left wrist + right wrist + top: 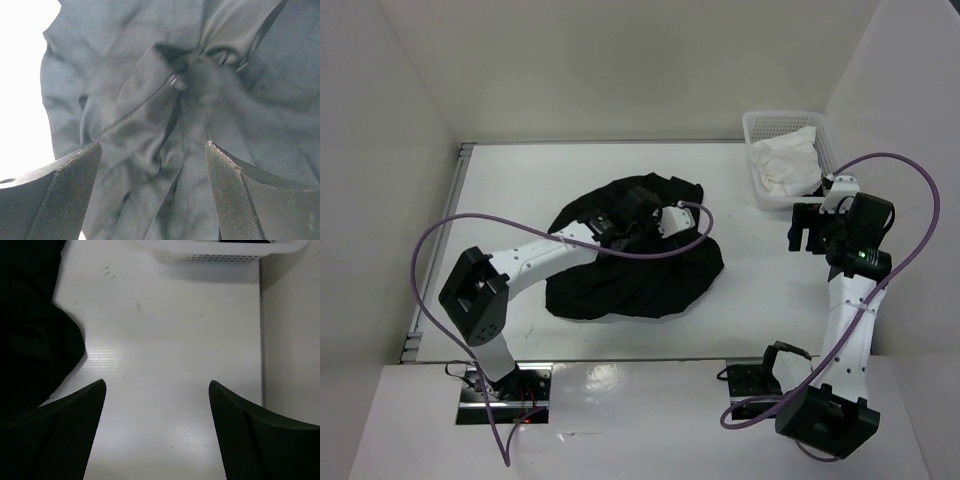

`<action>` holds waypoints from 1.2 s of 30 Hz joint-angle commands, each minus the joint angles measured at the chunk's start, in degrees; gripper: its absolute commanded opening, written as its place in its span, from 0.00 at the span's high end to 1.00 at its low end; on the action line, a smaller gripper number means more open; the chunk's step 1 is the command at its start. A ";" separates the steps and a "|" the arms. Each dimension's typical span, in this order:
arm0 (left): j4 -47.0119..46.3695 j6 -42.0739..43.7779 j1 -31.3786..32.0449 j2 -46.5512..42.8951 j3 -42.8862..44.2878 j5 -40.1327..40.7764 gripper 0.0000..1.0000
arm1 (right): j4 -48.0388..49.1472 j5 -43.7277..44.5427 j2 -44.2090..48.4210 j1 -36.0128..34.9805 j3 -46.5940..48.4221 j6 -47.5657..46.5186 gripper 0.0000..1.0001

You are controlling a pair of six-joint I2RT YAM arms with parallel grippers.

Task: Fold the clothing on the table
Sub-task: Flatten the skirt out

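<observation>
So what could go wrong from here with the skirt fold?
The skirt is bunched in overlapping folds under the open left gripper; closing here may pinch several layers and drag the heap. The right gripper hangs open over bare table near the basket, so a one-armed pull could crumple it further.

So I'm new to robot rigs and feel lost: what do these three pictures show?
Two robot arms are bolted at the near edge of a white table. One picture looks down from above; the other two come from a camera on each wrist, with dark finger pads at the bottom. A crumpled black skirt lies mid-table; a mesh basket holding a white cloth sits in the far right corner. The left gripper is open over the skirt, the right gripper open over bare table. Nothing is held.
</observation>
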State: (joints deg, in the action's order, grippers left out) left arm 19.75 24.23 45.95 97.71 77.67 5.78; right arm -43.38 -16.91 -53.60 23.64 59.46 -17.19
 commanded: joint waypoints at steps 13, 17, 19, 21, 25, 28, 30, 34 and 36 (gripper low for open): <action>-12.53 7.68 4.67 6.61 -3.05 2.83 0.15 | 0.05 -8.23 0.96 6.59 1.09 1.45 0.12; -14.64 9.08 4.67 7.75 -5.15 2.83 0.26 | 0.05 -10.33 0.96 7.83 1.62 1.46 0.12; -14.65 9.61 4.67 8.28 -5.16 1.61 0.36 | 0.05 -10.34 0.44 8.44 2.15 1.46 0.12; -16.31 9.61 4.67 8.81 -5.69 1.60 0.58 | -0.56 -11.04 0.43 8.96 2.15 1.46 0.12; -16.85 9.61 4.67 10.56 -3.58 1.60 0.74 | -0.57 -11.57 0.96 8.97 2.15 1.46 0.12; -14.92 8.12 1.87 11.62 2.03 1.07 0.97 | -0.57 -12.09 0.96 8.97 2.15 1.46 0.12; -10.46 4.44 -2.42 11.62 8.77 0.20 1.00 | -0.57 -12.62 0.96 8.97 2.15 1.46 0.12; 0.10 -2.15 -10.08 9.26 25.22 -2.35 1.00 | -1.10 -16.39 0.35 8.97 3.37 1.46 0.12; 4.67 -4.88 -14.90 7.59 31.19 -5.50 1.00 | -1.10 -18.07 -0.18 8.97 4.00 0.94 0.12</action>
State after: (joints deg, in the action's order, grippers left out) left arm 18.06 26.24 37.26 110.61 100.40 4.12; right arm -44.07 -30.83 -53.30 32.18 60.23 -16.10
